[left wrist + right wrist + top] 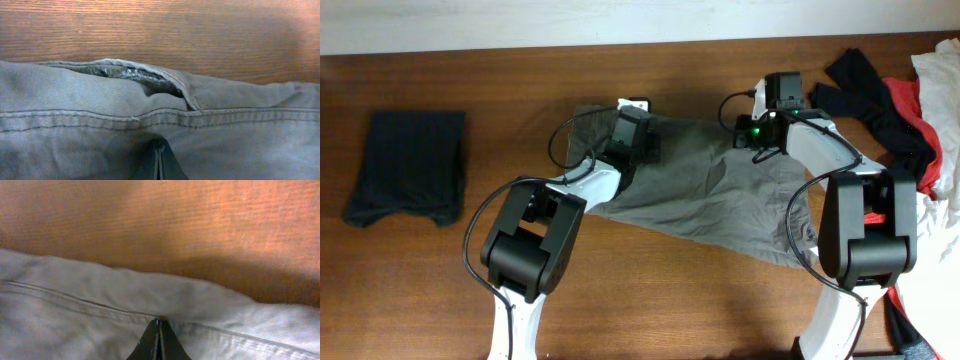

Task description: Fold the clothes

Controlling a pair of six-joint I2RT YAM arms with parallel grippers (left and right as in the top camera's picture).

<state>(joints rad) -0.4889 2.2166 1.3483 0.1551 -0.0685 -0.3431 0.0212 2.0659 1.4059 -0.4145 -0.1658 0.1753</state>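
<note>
— Trousers [710, 185] from above, spread flat under both grippers: left gripper [630, 125] and right gripper [762, 140], each at the far edge.
— Left wrist?
— Jaws together, pocket [145, 80] gaping just ahead.
— Right wrist?
— Together too, at a seam [75, 302]. Whether cloth is caught, I can't tell. First fold, I'd judge: open both grippers.

Grey-khaki trousers [720, 185], brown wood-grain table [650, 300], black folded garment [408, 165], red cloth [915, 115].
</note>
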